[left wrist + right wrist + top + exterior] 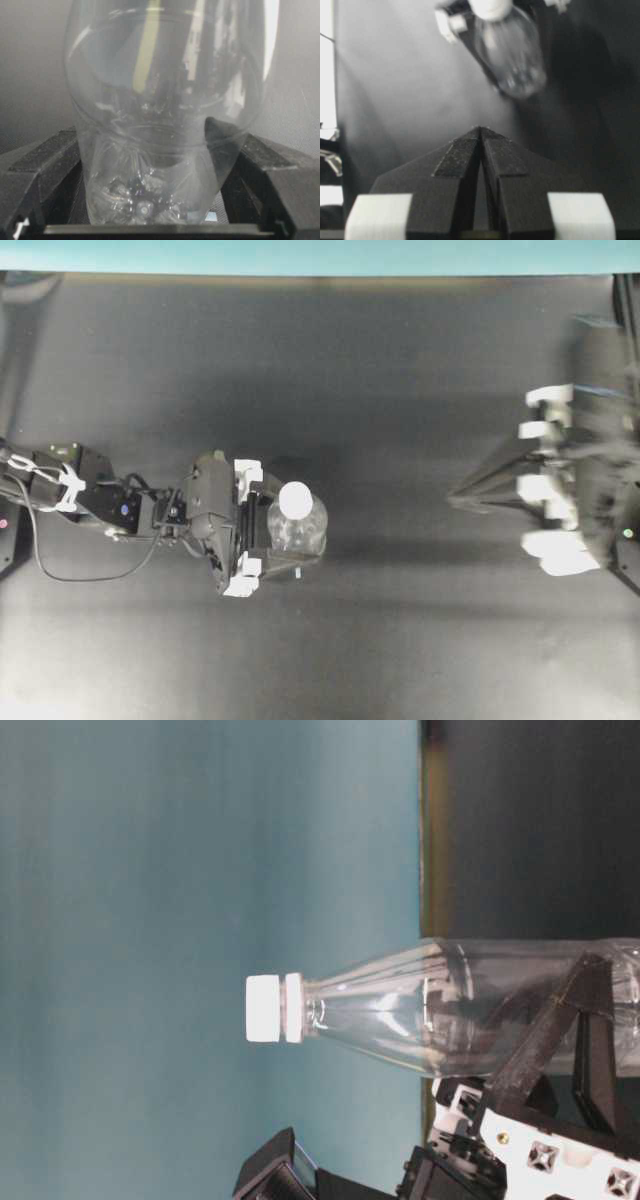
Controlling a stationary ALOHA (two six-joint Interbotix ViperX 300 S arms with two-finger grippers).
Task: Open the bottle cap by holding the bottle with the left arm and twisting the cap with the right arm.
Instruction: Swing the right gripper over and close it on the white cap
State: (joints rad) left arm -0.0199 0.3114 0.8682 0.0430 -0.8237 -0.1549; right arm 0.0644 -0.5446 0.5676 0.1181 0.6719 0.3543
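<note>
The clear bottle [297, 530] stands upright on the dark table, left of centre, with its white bottle cap [296, 500] on top. My left gripper [275, 530] reaches in from the left, and its black fingers [50, 155] sit against both sides of the bottle's [160, 100] lower body. The table-level view shows the bottle [420, 1010] and cap [265, 1008] turned sideways. My right gripper [455, 498] hovers far to the right, shut to a point with nothing in it. In the right wrist view that gripper [480, 129] points at the bottle [512, 55] well ahead.
The left arm [80, 495] with its looping cable lies along the table's left side. The right arm [570, 490] fills the right edge. A teal wall [320, 255] runs behind the table's far edge. Dark tabletop [390, 510] lies between bottle and right gripper.
</note>
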